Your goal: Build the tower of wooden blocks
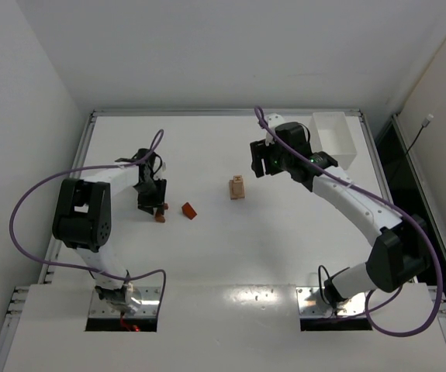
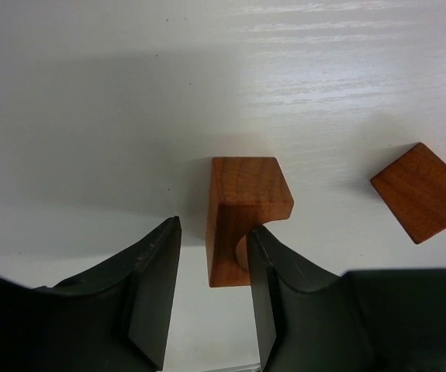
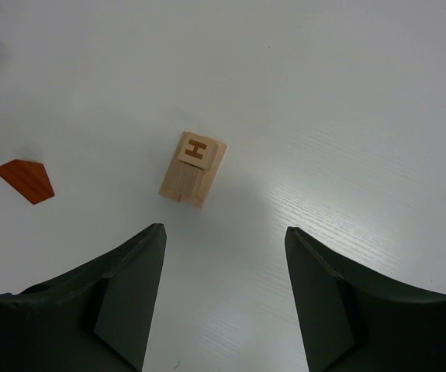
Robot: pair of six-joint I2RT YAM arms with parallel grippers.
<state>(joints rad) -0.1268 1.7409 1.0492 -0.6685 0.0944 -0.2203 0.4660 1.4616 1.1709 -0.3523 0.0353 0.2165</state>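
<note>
My left gripper point(image 2: 215, 230) is loose around the red-brown arch block point(image 2: 242, 186), not squeezing yet. I think I should center it, then pinch gently. The red-brown wedge point(image 2: 422, 191) lies near. The wood block tower point(image 3: 194, 168) stands farther right; its top block says H. My right gripper point(image 3: 223, 236) hangs wide apart near it, holding nothing.

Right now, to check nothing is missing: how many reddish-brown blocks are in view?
2. An arch block sits between the left fingers; a wedge lies just to its right, toward the pale stack. More could be hidden from these views.
</note>
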